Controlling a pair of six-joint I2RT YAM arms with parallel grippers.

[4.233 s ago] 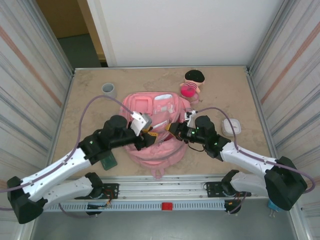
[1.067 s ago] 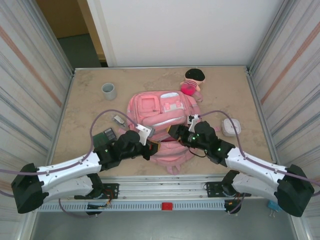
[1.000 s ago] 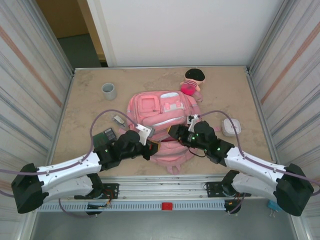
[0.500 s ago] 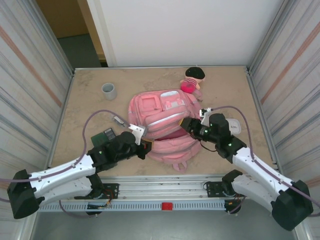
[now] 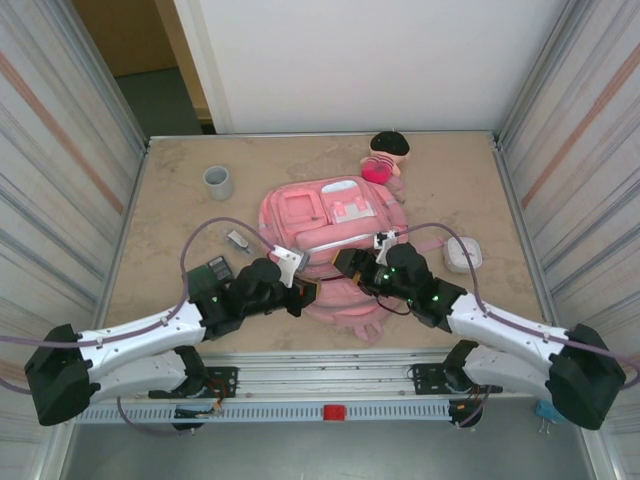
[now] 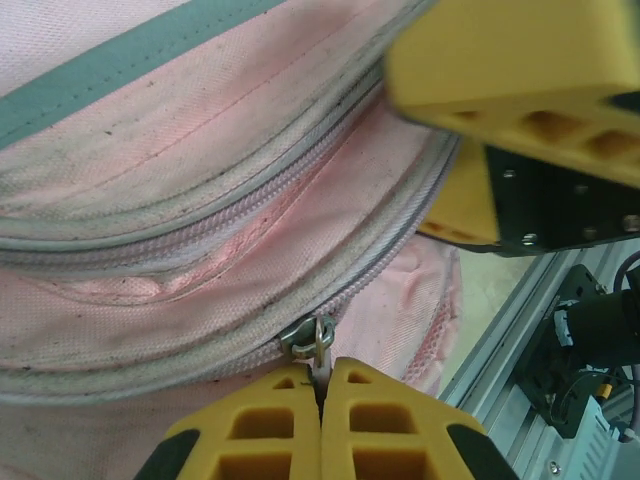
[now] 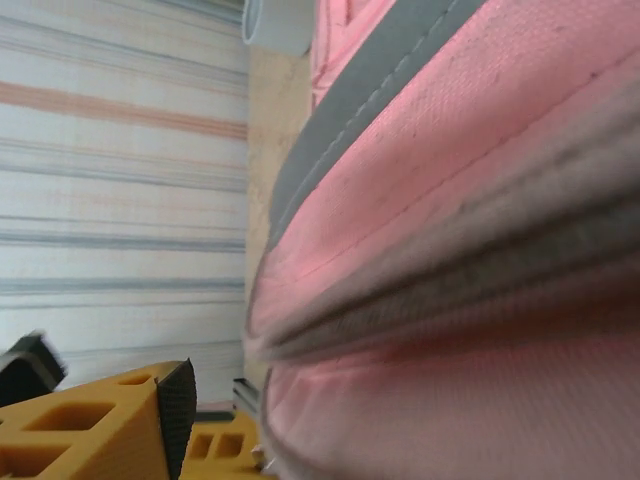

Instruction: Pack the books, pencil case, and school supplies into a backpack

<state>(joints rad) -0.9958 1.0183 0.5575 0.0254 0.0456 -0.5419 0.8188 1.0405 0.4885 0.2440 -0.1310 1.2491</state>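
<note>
Book [image 5: 211, 270] lies on bench left of backpack [image 5: 330, 205], not yet packed. Left end effector [image 6: 320, 372] is clamped on zipper pull [image 6: 318, 338] at backpack's near edge, prob. to unzip it. Right end effector [image 5: 346, 266], jaws apart, is moving at middle of backpack's front, not yet holding fabric.

backpack [image 5: 320, 205] shifted back, right hand [image 5: 341, 263] returned

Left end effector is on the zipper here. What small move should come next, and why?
Probably draw the left end effector along the zipper track, dragging the zipper pull it is shut on. The backpack looks zipped closed at the pull, and the book lies outside beside it, so the compartment needs opening first.
</note>
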